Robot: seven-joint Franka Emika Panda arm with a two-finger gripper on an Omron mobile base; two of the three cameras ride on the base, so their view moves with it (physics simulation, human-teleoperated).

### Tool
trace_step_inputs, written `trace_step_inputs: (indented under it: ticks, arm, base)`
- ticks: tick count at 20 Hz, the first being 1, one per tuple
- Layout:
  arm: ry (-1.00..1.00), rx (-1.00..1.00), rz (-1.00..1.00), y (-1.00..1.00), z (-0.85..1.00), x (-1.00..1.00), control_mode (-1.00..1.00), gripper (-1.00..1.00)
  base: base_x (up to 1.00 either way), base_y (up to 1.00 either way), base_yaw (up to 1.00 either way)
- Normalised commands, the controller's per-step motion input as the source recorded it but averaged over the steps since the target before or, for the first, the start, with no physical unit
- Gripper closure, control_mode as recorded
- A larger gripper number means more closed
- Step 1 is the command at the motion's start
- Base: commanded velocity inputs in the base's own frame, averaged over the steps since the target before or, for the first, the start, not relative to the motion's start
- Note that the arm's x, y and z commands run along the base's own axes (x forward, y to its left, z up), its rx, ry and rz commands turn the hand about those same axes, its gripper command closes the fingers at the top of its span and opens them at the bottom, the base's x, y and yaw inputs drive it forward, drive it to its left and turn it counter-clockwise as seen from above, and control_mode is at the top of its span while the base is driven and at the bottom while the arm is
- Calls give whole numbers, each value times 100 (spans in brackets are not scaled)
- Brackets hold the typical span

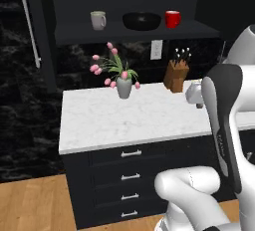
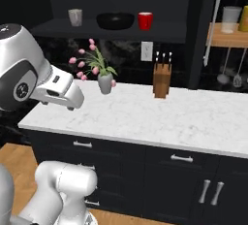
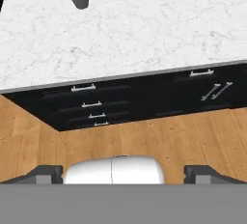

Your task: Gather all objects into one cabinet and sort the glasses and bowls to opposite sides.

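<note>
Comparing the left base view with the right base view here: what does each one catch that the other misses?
Left base view: the open cabinet door's silver bar handle at far left.

Right base view: a wooden shelf at far right, with a pale cup on it.

Both: pale grey-white mug, black bowl and red mug on the cabinet shelf, tulip vase, knife block, marble counter.

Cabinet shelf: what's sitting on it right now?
On the cabinet shelf sit a pale mug at the left, the black bowl in the middle and a red mug at the right. The bowl's inside is hidden from these low angles.
</note>
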Motion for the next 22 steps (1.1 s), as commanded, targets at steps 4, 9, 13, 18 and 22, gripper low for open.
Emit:
trace_step_inputs:
  ticks: [4, 9, 13, 18, 22]
  arm:
    - [0, 0, 0, 0, 0, 0, 100, -100]
    - [0, 0, 0, 0, 0, 0, 100, -100]
    - [0, 0, 0, 0, 0, 0, 100, -100]
    - [0, 0, 0, 0, 0, 0, 100, -100]
    - [0, 0, 0, 0, 0, 0, 100, -100]
  base:
    - [-99, -21, 0]
    - [-64, -13, 0]
    - [-32, -41, 0]
    - [-11, -73, 0]
    - [0, -83, 0]
